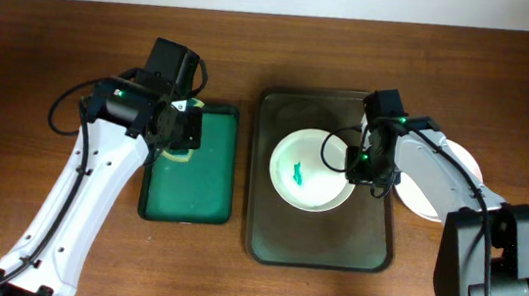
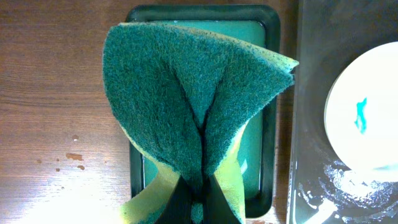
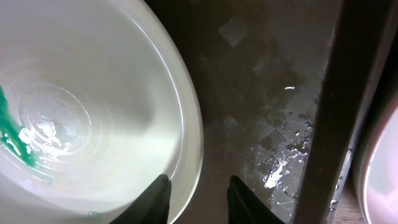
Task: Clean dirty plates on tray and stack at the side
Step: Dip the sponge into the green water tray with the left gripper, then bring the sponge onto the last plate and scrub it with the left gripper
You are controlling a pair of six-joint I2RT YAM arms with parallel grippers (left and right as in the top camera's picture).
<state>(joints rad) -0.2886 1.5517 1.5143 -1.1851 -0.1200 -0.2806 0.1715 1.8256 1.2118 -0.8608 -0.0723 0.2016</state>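
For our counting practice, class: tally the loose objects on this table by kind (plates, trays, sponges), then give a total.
Plates: 2 in view, the smeared plate on the dark tray and a second plate beside it, partly hidden
Trays: 2, dark tray and green tray
Sponges: 1, the sponge
Total: 5

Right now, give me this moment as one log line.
left end effector: shut on sponge | right end effector: open, straddling plate rim | plate: smeared, on tray
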